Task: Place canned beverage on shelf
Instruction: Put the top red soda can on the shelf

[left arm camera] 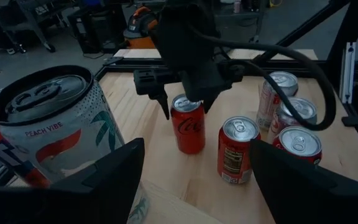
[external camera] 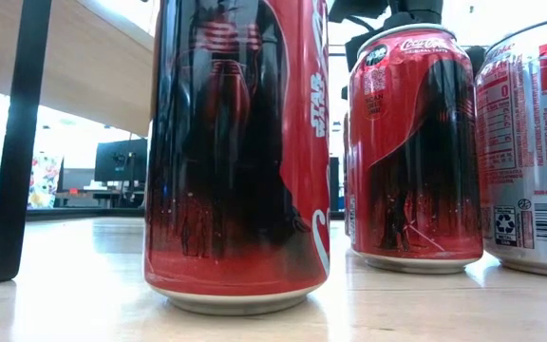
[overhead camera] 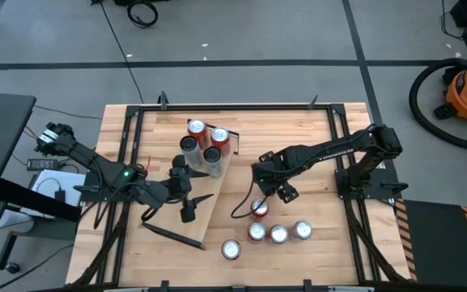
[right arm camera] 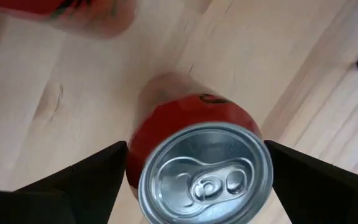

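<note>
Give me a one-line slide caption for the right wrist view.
Right claw open, its fingers either side of an upright red can standing on the pale wooden tabletop.

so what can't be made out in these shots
- Shelf: high view, the left arm hides part of it.
- Right gripper: the red can sits between its open fingers; contact unclear, right wrist view cut off by the bottom edge.
- Peach can: left wrist view, bottom edge and a dark finger hide its base.
</note>
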`<action>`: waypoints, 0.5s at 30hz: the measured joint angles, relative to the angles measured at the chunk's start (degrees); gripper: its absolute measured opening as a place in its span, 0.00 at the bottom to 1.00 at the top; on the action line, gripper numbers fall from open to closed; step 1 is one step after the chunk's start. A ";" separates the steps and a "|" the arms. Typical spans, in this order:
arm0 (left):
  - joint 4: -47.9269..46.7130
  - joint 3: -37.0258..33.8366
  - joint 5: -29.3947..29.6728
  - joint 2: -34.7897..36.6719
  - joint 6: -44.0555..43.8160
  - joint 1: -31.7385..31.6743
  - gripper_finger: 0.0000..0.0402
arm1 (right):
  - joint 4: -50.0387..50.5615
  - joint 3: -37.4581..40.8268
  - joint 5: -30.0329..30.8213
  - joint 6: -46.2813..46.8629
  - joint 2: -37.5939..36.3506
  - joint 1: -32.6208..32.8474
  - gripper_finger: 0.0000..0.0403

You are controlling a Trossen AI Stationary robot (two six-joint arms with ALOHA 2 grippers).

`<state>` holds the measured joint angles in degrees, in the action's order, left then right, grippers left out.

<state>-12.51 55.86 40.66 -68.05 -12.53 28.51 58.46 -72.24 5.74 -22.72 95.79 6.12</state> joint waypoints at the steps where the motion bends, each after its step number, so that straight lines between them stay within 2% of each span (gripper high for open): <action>1: -0.14 0.00 0.00 0.00 -0.26 0.00 0.75 | -0.17 0.00 -0.35 0.00 0.30 -0.02 0.94; 7: -0.46 0.00 -0.04 0.00 -1.45 0.00 0.75 | -0.59 0.00 -1.49 0.03 1.84 -0.23 0.92; 15: -0.96 0.00 -0.04 -0.02 -1.93 0.00 0.75 | -0.53 -0.11 -2.39 1.95 3.11 -0.23 0.80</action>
<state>-13.47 55.86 40.62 -68.07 -14.46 28.51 57.93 -72.36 3.36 -20.77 98.91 5.89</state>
